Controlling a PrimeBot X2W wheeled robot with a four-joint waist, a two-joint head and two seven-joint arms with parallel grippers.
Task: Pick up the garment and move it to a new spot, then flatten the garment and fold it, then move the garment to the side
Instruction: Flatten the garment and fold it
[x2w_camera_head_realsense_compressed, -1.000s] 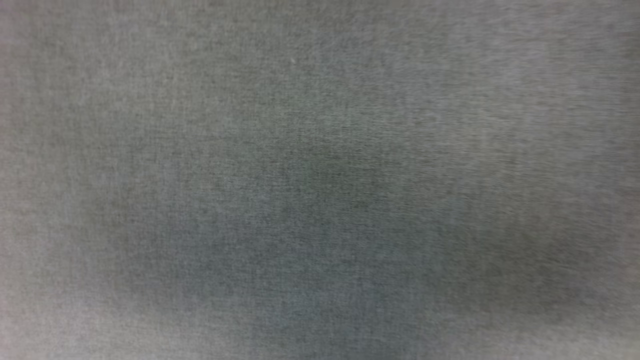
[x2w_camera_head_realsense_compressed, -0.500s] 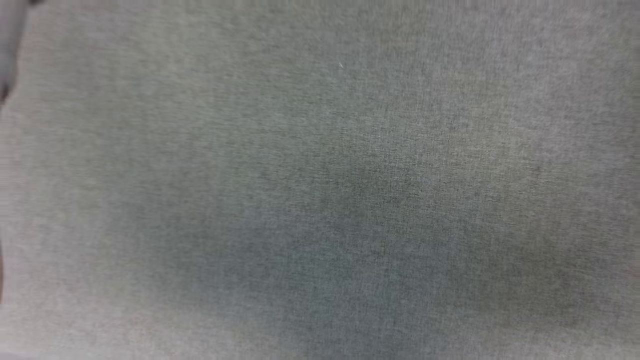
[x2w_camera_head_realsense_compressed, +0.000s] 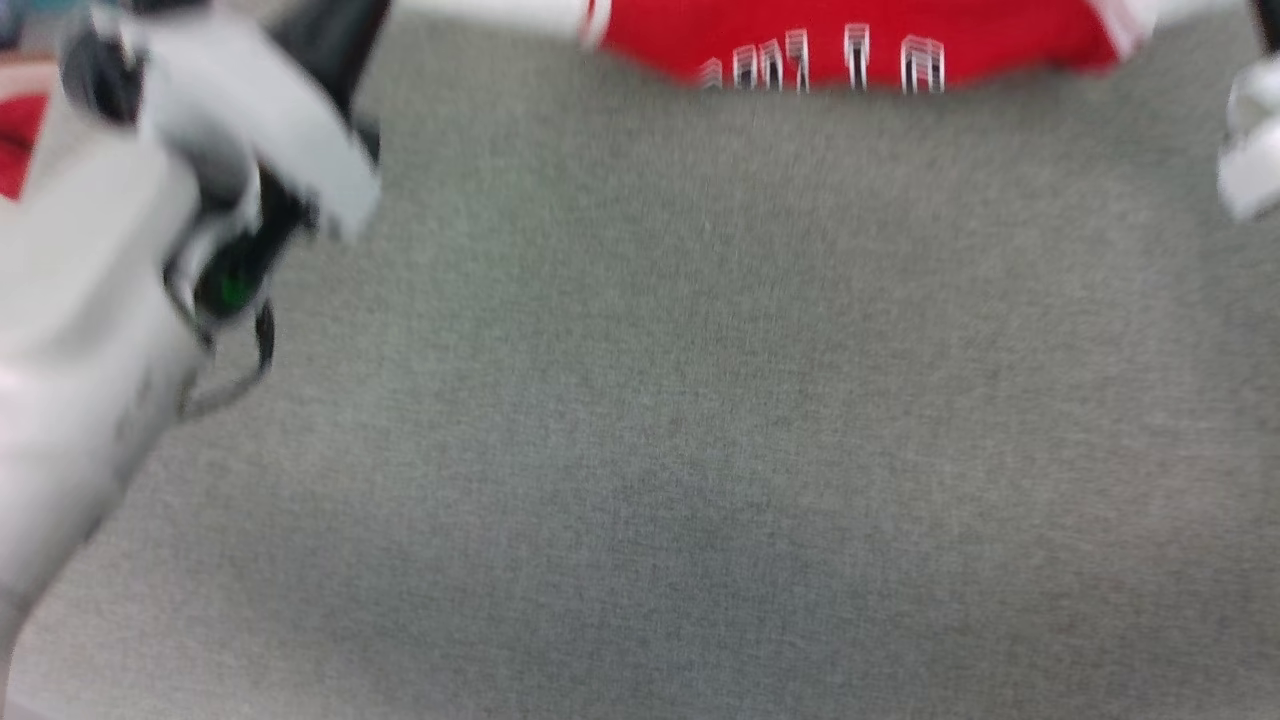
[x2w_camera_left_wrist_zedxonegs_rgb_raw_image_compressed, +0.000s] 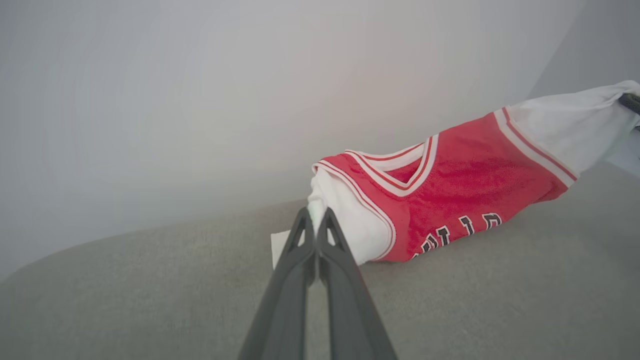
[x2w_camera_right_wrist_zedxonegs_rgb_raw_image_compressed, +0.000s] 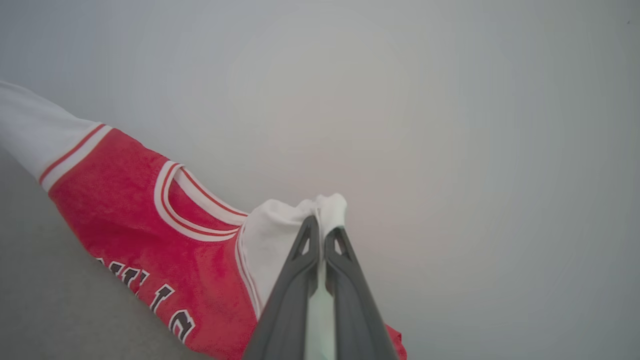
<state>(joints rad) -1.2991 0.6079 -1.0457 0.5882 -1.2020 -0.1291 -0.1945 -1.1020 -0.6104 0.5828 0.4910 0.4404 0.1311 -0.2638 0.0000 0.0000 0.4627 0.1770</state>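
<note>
The garment (x2w_camera_head_realsense_compressed: 850, 40), a red T-shirt with white sleeves and black-and-white lettering, is stretched along the top edge of the blurred head view. In the left wrist view my left gripper (x2w_camera_left_wrist_zedxonegs_rgb_raw_image_compressed: 315, 220) is shut on one white sleeve of the garment (x2w_camera_left_wrist_zedxonegs_rgb_raw_image_compressed: 450, 185). My right gripper (x2w_camera_right_wrist_zedxonegs_rgb_raw_image_compressed: 322, 225) is shut on the bunched end of the other white sleeve, with the garment (x2w_camera_right_wrist_zedxonegs_rgb_raw_image_compressed: 150, 210) trailing down to the grey surface. The shirt's lower part rests on that surface. My pale left forearm (x2w_camera_head_realsense_compressed: 100, 300) fills the head view's left side.
A grey woven fabric surface (x2w_camera_head_realsense_compressed: 700, 450) spreads under everything. A pale plain wall (x2w_camera_left_wrist_zedxonegs_rgb_raw_image_compressed: 200, 100) rises behind it. A small red patch (x2w_camera_head_realsense_compressed: 15, 150) shows at the head view's left edge behind my forearm. Part of my right arm (x2w_camera_head_realsense_compressed: 1250, 150) shows at the right edge.
The head camera has tilted: earlier it saw bare grey fabric, now the garment's lettered chest and both arms are in its picture.
</note>
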